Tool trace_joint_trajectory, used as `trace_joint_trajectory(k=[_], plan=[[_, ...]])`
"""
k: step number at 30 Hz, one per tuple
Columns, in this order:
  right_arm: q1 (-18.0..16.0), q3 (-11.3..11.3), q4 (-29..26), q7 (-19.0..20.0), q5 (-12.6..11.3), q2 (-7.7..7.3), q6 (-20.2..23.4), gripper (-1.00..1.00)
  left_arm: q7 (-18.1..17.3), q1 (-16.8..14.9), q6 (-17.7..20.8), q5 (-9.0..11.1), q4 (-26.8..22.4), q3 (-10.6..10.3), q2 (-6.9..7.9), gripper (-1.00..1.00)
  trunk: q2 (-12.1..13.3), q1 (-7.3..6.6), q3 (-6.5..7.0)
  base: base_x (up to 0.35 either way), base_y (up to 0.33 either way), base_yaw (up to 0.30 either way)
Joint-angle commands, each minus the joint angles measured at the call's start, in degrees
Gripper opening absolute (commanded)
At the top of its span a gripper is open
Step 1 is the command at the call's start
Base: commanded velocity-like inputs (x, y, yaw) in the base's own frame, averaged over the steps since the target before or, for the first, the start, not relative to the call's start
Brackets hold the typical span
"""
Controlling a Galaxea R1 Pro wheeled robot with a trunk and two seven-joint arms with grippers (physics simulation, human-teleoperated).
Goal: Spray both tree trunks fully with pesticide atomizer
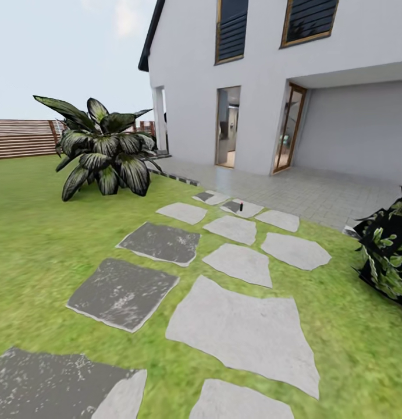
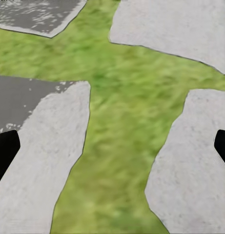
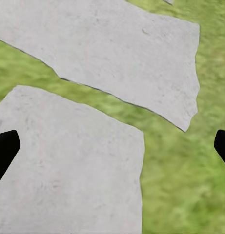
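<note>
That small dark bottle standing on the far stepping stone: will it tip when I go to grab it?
Probably, if nudged. The bottle looks thin and upright on a flat pale stone, so a side knock may topple it. It is too small here to judge weight or slipperiness. Both sets of fingers are spread wide, allowing a straddling approach.

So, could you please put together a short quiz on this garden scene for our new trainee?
1. True or false: the small dark object stands upright on a stepping stone near the house.
2. Multiple choice: the left tool is A) open, holding nothing; B) shut on a bottle; C) shut on a leaf.
3. Fill in: the broad-leaved plant grows on the ___.
Key: 1 true; 2 A; 3 lawn.
</note>
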Motion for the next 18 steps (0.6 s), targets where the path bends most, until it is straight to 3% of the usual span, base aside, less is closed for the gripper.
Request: trace_joint_trajectory(k=[1,18], plan=[[0.0,0.4,0.0,-0.5,0.1,-0.04,0.0,1.0,0.3,0.0,-0.2,-0.6,0.1,0.3,-0.03,1.0,0.0,0.03,-0.06,0.35,0.0,-0.008],[0.0,0.4,0.0,-0.6,0.1,-0.04,0.0,1.0,0.3,0.0,-0.2,-0.6,0.1,0.3,-0.03,1.0,0.0,0.03,-0.06,0.35,0.0,-0.001]])
